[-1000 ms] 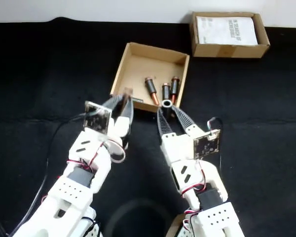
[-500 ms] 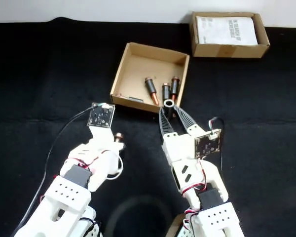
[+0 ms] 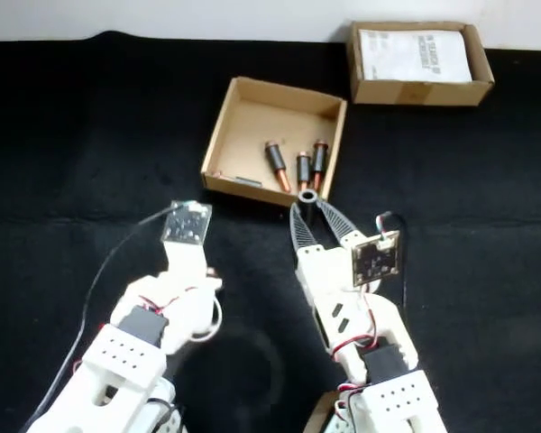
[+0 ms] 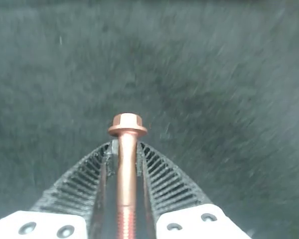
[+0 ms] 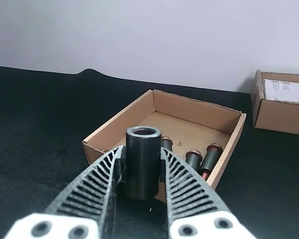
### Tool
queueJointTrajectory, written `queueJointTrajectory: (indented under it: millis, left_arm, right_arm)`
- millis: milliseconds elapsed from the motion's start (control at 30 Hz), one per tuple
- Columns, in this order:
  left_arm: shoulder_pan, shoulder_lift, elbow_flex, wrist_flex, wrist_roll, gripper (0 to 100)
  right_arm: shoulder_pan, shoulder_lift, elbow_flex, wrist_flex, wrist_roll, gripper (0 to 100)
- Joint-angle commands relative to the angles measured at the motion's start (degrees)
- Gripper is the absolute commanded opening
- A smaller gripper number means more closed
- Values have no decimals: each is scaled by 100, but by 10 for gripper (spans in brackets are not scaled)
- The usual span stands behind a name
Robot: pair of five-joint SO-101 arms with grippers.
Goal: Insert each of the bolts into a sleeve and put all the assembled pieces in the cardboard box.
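Note:
My left gripper [image 4: 125,152] is shut on a copper bolt [image 4: 126,164], whose flanged head sticks out past the fingertips over the black mat. In the high view the left arm [image 3: 176,293] is at the front left and points down. My right gripper [image 3: 307,206] is shut on an upright black sleeve [image 5: 143,162], just in front of the near wall of the open cardboard box [image 3: 218,135]. Three assembled pieces [image 3: 303,168] lie side by side in the box's right half [image 5: 193,158].
A second cardboard box [image 3: 419,63] with a printed sheet in it stands at the back right [image 5: 281,107]. A small dark piece [image 3: 245,181] lies along the near inner wall of the first box. A black mat [image 3: 90,135] covers the table.
The left arm has drawn back from the box's near wall toward the table's front and tipped downward, still with the bolt. The right gripper with the sleeve has barely shifted.

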Motion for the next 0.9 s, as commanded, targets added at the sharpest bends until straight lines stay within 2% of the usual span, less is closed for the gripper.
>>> queueJointTrajectory:
  millis: [0,100,367,467,633,867]
  left_arm:
    - [-48,-110,110,26,-246,114]
    - [-48,-119,110,35,-281,214]
    - [-57,-119,66,62,-290,223]
    - [-57,-119,-347,677,-290,226]
    - [-40,-101,-1578,2180,-369,227]
    - [-40,-84,-1886,2453,-1099,225]
  right_arm:
    - [145,-163,224,13,-62,7]
    - [163,-163,215,13,-62,7]
    - [163,-163,215,13,-35,7]
    - [171,-163,224,13,-35,7]
    - [189,-163,259,13,-53,7]
    - [189,-163,259,13,-53,7]
